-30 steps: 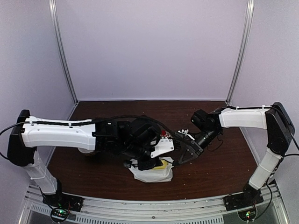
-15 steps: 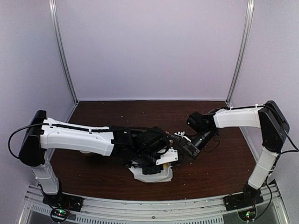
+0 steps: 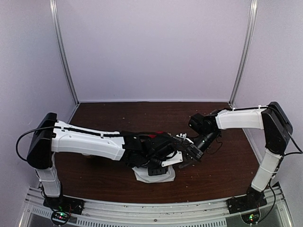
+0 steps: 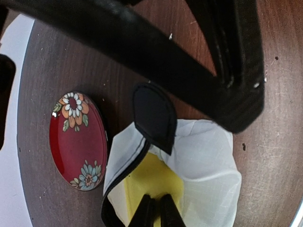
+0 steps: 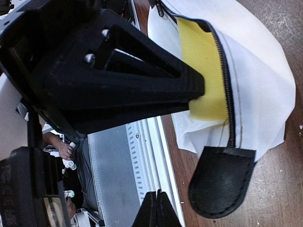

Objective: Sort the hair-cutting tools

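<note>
left wrist view shows the red patterned plate (image 4: pixel 75 142) flat on the brown table (image 4: pixel 57 66), just beside the white zip pouch (image 4: pixel 208 161). the right wrist view shows the metal rail (image 5: pixel 118 161) along the table's near edge. pale walls (image 3: pixel 151 47) enclose the table. the pouch is unzipped, its yellow lining (image 4: pixel 151 177) exposed and its contents hidden. left gripper (image 4: pixel 155 211): fingers nearly together over the lining, any pinch not discernible. right gripper (image 5: pixel 156 208): pressed together, holding nothing. the hair-cutting tools are not discernible in any view.

A dark brown wooden counter (image 3: pixel 142 111), scuffed and flecked with pale specks, spreads beneath the left gripper (image 4: pixel 155 211). Beyond that gripper, plain pale lilac walls (image 3: pixel 151 47) enclose the back and both sides. Slim metal posts (image 3: pixel 64 52) stand at the rear corners under soft, even light.
</note>
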Robot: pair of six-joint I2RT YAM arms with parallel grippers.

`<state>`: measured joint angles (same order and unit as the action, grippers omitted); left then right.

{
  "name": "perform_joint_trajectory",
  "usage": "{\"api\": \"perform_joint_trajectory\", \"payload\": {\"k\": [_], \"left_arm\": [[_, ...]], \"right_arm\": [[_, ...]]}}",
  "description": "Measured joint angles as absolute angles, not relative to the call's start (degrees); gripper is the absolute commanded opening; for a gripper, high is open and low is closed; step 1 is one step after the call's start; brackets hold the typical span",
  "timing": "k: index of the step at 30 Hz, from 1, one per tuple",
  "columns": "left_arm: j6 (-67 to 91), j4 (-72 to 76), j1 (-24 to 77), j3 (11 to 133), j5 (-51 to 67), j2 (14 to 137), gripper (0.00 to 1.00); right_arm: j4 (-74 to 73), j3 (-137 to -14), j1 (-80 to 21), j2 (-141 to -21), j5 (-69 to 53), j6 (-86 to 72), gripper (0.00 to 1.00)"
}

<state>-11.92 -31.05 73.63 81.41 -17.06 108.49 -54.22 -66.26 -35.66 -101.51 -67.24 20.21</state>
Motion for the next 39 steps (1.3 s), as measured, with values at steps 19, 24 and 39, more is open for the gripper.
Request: {"api": "perform_joint_trajectory", "payload": {"k": [19, 24, 39], "left_arm": [[-7.73, -30.87, 74.08, 81.49, -20.82, 107.37, 0.0], [-6.96, -30.87, 74.08, 81.3, -20.84, 107.24, 0.0], [-6.48, -31.31, 74.08, 80.9, -20.97, 107.24, 0.0]], "right_arm": [[-54.13, -69.38, -34.61, -100.82, -61.78, 16.23, 0.49], [-55.18, -72.82, -34.61, -105.08, -63.37, 16.03, 0.38], [-54.41, -73.93, -34.46, -109.21, -65.65, 11.75, 0.53]]}}
